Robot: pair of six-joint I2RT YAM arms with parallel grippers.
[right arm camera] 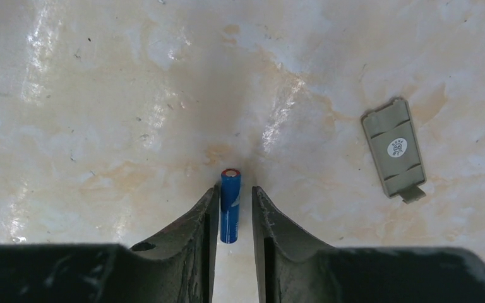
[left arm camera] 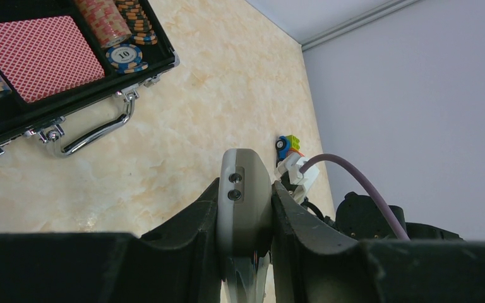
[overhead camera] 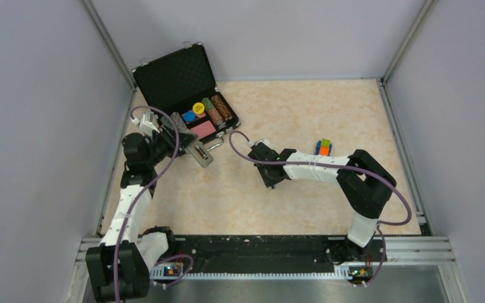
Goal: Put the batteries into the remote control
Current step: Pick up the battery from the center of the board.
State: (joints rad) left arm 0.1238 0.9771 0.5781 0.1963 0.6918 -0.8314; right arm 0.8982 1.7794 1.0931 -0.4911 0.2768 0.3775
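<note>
My left gripper [overhead camera: 197,151] is shut on the remote control [overhead camera: 201,155] and holds it above the table near the case. In the left wrist view the greyish remote [left arm camera: 245,189] stands edge-on, clamped between both fingers of that gripper [left arm camera: 245,185]. My right gripper [overhead camera: 271,177] is low over the table at mid-table. In the right wrist view its gripper [right arm camera: 234,191] straddles the blue battery [right arm camera: 230,205], which lies on the table lengthwise between the jaws. The battery touches the left finger, with a small gap to the right finger. The dark grey battery is in the open compartment of the remote.
A grey battery cover [right arm camera: 393,154] lies on the table to the right of my right gripper. An open black case [overhead camera: 186,95] with chips and cards sits at the back left. An orange-green-blue block toy [overhead camera: 323,148] lies beside the right arm.
</note>
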